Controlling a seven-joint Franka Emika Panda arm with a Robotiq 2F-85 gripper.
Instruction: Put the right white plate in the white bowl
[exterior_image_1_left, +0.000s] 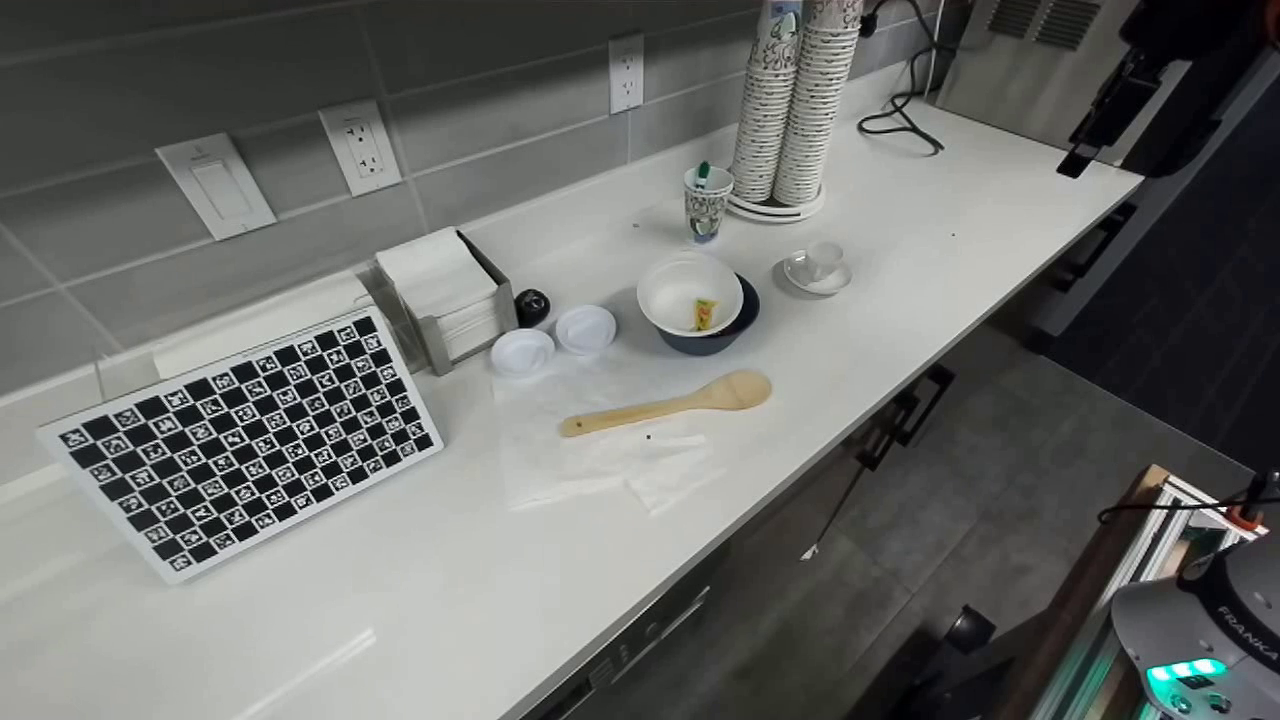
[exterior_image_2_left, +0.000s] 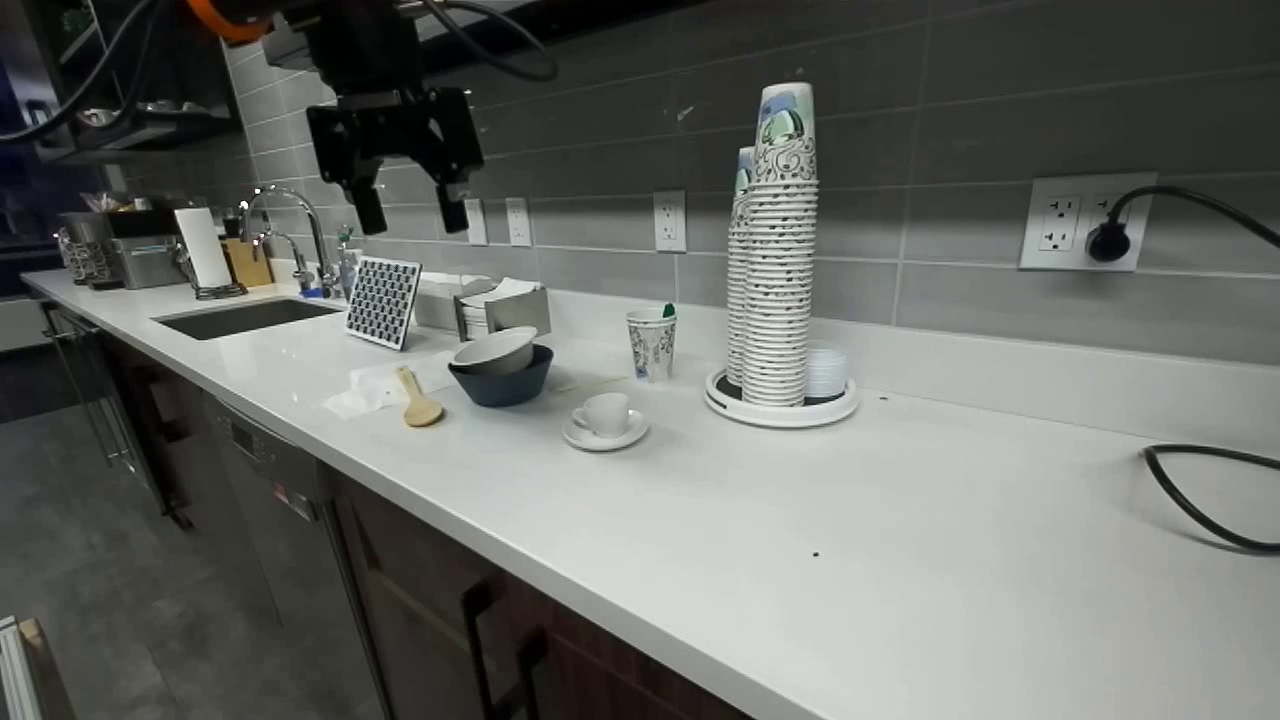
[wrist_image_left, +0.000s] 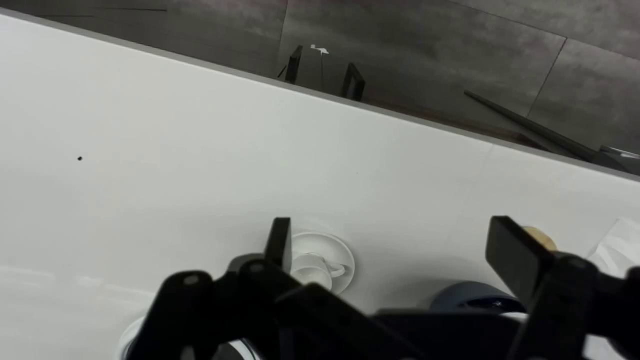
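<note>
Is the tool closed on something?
No, in an exterior view the tool is open, with nothing between its fingers.

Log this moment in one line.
gripper open, empty, above counter | white bowl tilted in dark bowl, yellow packet inside | right white plate beside left white plate | placement not done

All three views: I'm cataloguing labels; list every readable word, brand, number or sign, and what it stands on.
"FRANKA": on the robot's housing.
Perhaps "20": on the wall outlet; too blurred to be sure.
Too small to read: any lettering on the light switch or the packet in the white bowl.
Wrist view: none.
</note>
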